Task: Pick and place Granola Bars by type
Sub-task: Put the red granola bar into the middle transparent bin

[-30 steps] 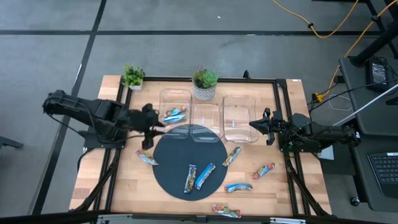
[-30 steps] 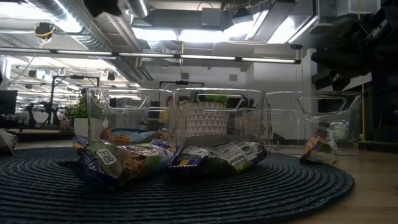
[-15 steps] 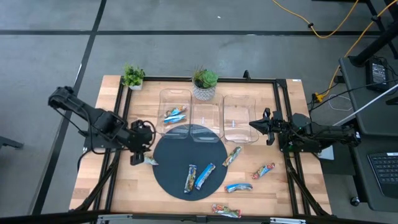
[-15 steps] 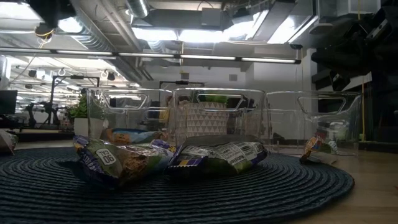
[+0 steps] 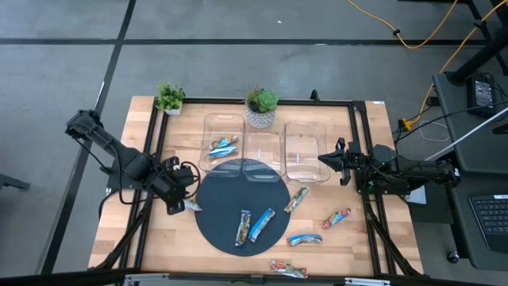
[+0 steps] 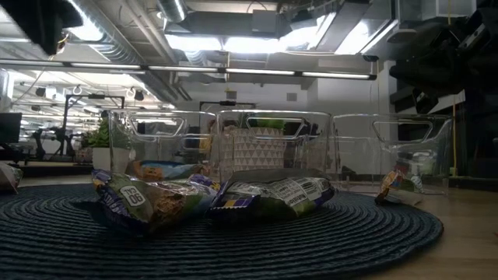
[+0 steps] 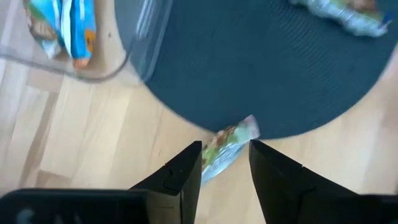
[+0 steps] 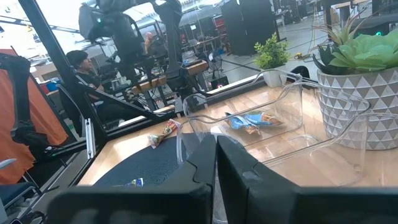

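Your left gripper [image 7: 224, 163] hangs open over a bar [image 7: 227, 145] that lies between its fingers, on the wood at the mat [image 7: 261, 68] edge. Two bars [image 5: 223, 147] sit in the bin [image 5: 223, 127] just beyond. Your right gripper [image 5: 324, 159] waits with fingers together, beside the far bin [image 5: 305, 151].

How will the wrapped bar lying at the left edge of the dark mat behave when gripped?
The granola bar looks thin and crinkly, so probably light and floppy. Its shiny wrapper may slip between the left end effector fingers. Lying flat, it should not roll.
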